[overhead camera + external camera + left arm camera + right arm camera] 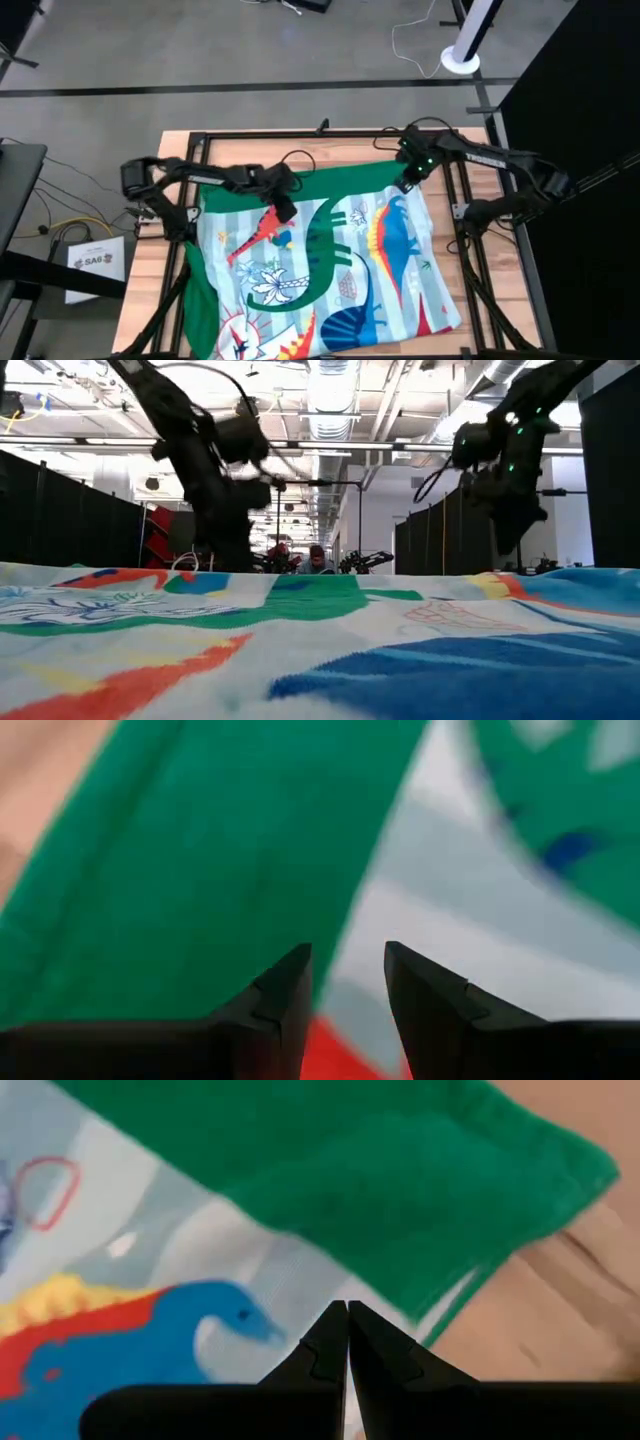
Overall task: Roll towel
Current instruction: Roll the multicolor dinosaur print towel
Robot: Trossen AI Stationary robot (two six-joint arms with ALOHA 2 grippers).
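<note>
High view: towel (330, 270) spread over most of the wooden surface (150, 270), long axis running roughly 12 to 6 o'clock, slightly skewed, green border along the 12 o'clock edge and down the 9 o'clock side, dinosaur and palm print face up. Not yet rolled, by the look of it; no turn of cloth showing anywhere.

Left gripper (285, 208) poised over the 11 o'clock part of the towel, close to the green border, fingers apart with cloth visible in the gap through the left wrist view (345, 990). Right gripper (408, 182) at the 1 o'clock corner, fingers pressed together in the right wrist view (347, 1342), nothing visibly between them, green corner and bare wood just beyond.

Both arms equally near the 12 o'clock edge; likely start of the roll there, cloth lying toward 6 o'clock from each gripper.

Readable writing: "TROSSEN" on the right arm (500, 158); "SA8" on a white label at 8 o'clock off the surface (92, 260).
</note>
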